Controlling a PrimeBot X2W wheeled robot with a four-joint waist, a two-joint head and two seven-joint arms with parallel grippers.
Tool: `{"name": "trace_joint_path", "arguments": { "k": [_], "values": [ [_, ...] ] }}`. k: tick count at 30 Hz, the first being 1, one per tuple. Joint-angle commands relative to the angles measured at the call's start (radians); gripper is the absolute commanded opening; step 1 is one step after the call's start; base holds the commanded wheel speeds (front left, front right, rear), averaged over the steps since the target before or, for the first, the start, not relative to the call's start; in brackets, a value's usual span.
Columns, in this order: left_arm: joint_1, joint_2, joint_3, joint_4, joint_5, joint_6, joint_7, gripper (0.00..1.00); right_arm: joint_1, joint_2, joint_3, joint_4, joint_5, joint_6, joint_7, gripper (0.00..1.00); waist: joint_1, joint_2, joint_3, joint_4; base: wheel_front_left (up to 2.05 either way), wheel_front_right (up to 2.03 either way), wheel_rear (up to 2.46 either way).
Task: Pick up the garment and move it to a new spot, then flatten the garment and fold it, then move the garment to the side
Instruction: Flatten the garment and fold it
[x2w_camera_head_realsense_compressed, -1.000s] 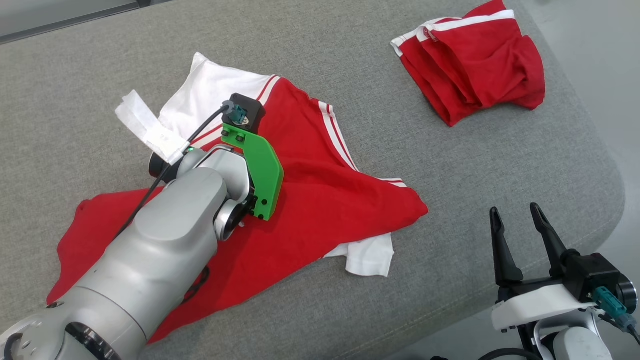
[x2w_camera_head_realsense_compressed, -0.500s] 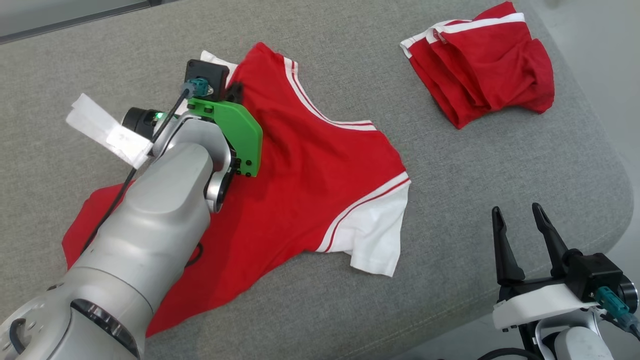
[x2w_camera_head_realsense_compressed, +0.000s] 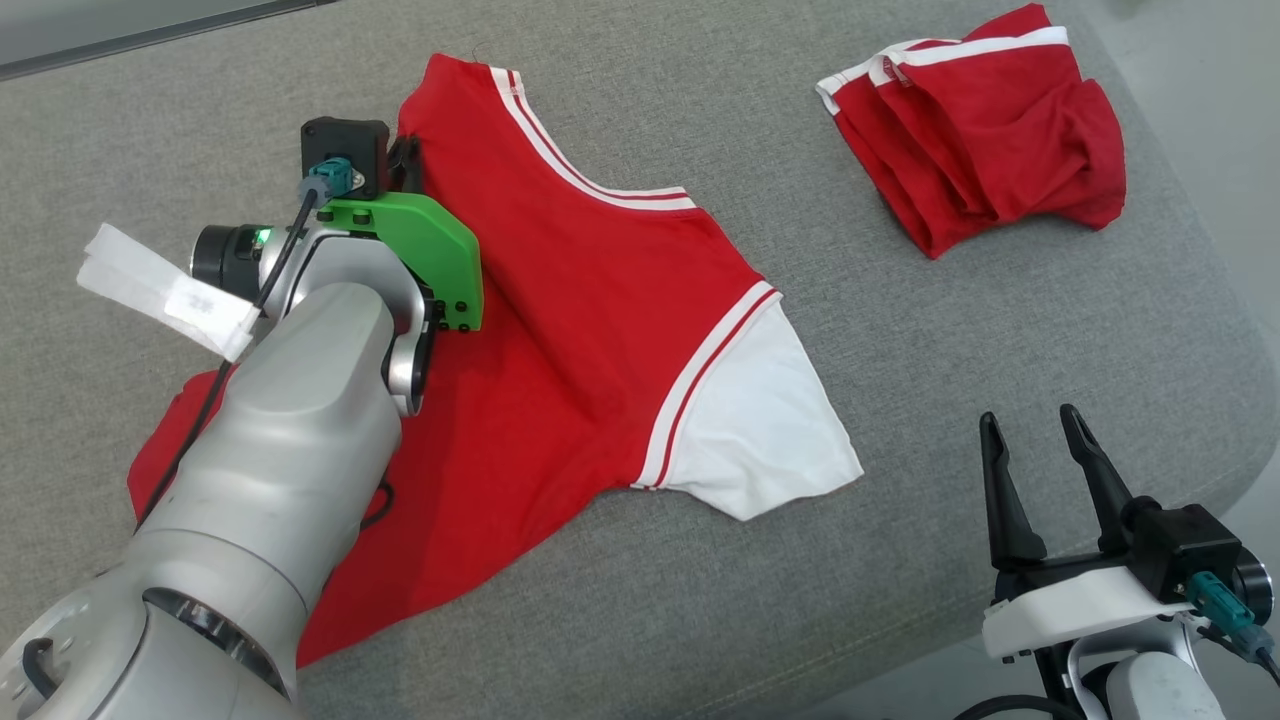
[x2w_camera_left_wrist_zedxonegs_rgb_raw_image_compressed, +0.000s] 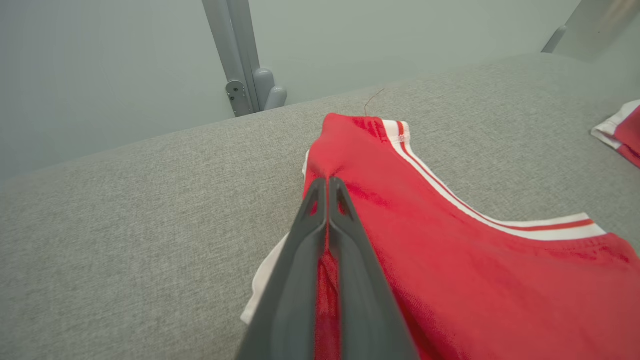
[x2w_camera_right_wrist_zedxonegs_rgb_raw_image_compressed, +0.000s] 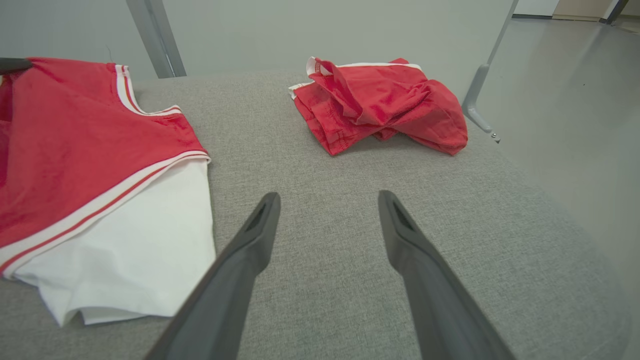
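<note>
The garment is a red T-shirt with white sleeves and a white-striped collar, spread across the grey cushion. My left gripper is shut on the garment's red cloth near the collar; in the left wrist view the closed fingertips pinch a fold of the garment. One white sleeve lies flat toward the front right. My right gripper stands open above the cushion's front right edge, holding nothing; the right wrist view shows its fingers spread over bare fabric beside that sleeve.
A second red garment lies bunched at the back right, also seen as a red pile in the right wrist view. The grey cushion rounds off at its right edge, with floor beyond. A white tag hangs from my left wrist.
My left gripper closed on the garment and pulled its collar up and to the left across the cushion. The shirt unfolded, and its white sleeve spread out flat. My right gripper stayed put.
</note>
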Motion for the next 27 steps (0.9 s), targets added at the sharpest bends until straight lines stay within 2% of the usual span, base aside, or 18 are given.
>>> {"name": "trace_joint_path", "arguments": {
  "k": [1,7,11,15,16,19,22,25,27],
  "values": [
    [-0.012,-0.009,0.005,0.002,-0.008,-0.013,-0.011,1.0,-0.002,-0.002,-0.002,0.0,-0.004,-0.001,-0.002,1.0,0.0,0.0,0.0,0.002,0.0,0.0,0.0],
    [-0.002,0.007,0.035,-0.042,-0.001,-0.038,-0.046,1.0,0.021,-0.002,-0.019,-0.006,-0.017,-0.001,-0.002,1.0,0.0,0.0,-0.036,0.025,0.0,0.0,0.0],
    [0.072,0.069,0.096,-0.194,0.05,-0.027,-0.049,1.0,0.042,-0.002,-0.041,-0.025,-0.024,-0.001,-0.002,1.0,0.0,0.0,-0.083,0.049,0.0,0.0,0.0],
    [0.253,0.147,0.182,-0.424,0.128,0.01,-0.048,1.0,0.069,-0.002,-0.072,-0.048,-0.036,-0.001,-0.002,1.0,0.0,0.0,-0.141,0.087,0.0,0.0,0.0],
    [0.368,0.193,0.215,-0.537,0.167,0.034,-0.049,1.0,0.084,-0.002,-0.083,-0.056,-0.04,-0.001,-0.002,1.0,0.0,0.0,-0.168,0.108,0.0,0.0,0.0],
    [0.542,0.242,0.261,-0.681,0.216,0.071,-0.049,1.0,0.108,-0.007,-0.108,-0.062,-0.046,-0.001,-0.002,1.0,0.0,0.0,-0.203,0.147,0.0,0.0,0.0],
    [0.695,0.272,0.317,-0.807,0.271,0.106,-0.049,1.0,0.124,-0.012,-0.13,-0.067,-0.049,-0.001,-0.002,1.0,0.0,0.0,-0.229,0.185,0.0,0.0,0.0],
    [0.826,0.279,0.365,-0.904,0.323,0.11,-0.049,1.0,0.141,-0.019,-0.14,-0.071,-0.054,-0.001,-0.002,1.0,0.0,0.0,-0.254,0.217,0.0,0.0,0.0],
    [0.915,0.283,0.4,-0.951,0.355,0.094,-0.049,1.0,0.148,-0.021,-0.146,-0.072,-0.055,-0.001,-0.002,1.0,0.0,0.0,-0.266,0.234,0.0,0.0,0.0]
  ]
}}
